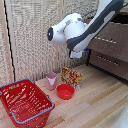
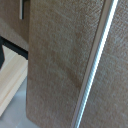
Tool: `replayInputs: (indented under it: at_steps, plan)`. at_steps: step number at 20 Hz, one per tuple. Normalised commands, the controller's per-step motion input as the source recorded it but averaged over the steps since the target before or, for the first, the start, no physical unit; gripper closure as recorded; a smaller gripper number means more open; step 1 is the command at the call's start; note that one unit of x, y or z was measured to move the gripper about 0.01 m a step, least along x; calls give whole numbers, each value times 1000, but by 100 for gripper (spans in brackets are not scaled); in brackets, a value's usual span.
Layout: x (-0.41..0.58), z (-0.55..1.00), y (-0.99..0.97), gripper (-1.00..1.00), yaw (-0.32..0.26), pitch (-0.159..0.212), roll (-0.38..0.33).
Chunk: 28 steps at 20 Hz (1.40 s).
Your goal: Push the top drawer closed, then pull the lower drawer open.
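Observation:
The brown wooden cabinet stands at the exterior view's right. Its top drawer point(image 1: 111, 39) and lower drawer point(image 1: 111, 62) each carry a slim silver bar handle. My white arm reaches down from the upper right, and its wrist hangs just in front of the top drawer's far end. The gripper point(image 1: 84, 51) shows only as a dark bit under the wrist, its fingers hidden. The wrist view is filled by a grey-brown drawer front point(image 2: 55, 65) very close up, with a silver bar handle point(image 2: 95, 65) running across it. I cannot tell which drawer it is.
On the wooden table sit a red plastic basket point(image 1: 22, 102), a pink cup point(image 1: 51, 80), a red bowl point(image 1: 65, 91) and a colourful snack packet point(image 1: 71, 76). A woven screen wall stands behind them.

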Motion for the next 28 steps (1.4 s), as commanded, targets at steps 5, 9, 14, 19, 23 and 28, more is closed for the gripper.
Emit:
replayInputs:
  at_steps: [5, 9, 14, 19, 23, 28]
  plan:
    - [0, 232, -483, -100, 50, -32, -160]
    - [0, 168, -324, 100, 44, 2, -110]
    - [7, 27, -198, 100, 64, 7, -32]
    - [-8, 127, -181, 100, 65, 0, -44]
    - [-5, 321, -349, 100, 63, 0, -47]
    - [0, 445, -839, 100, 62, -1, -9]
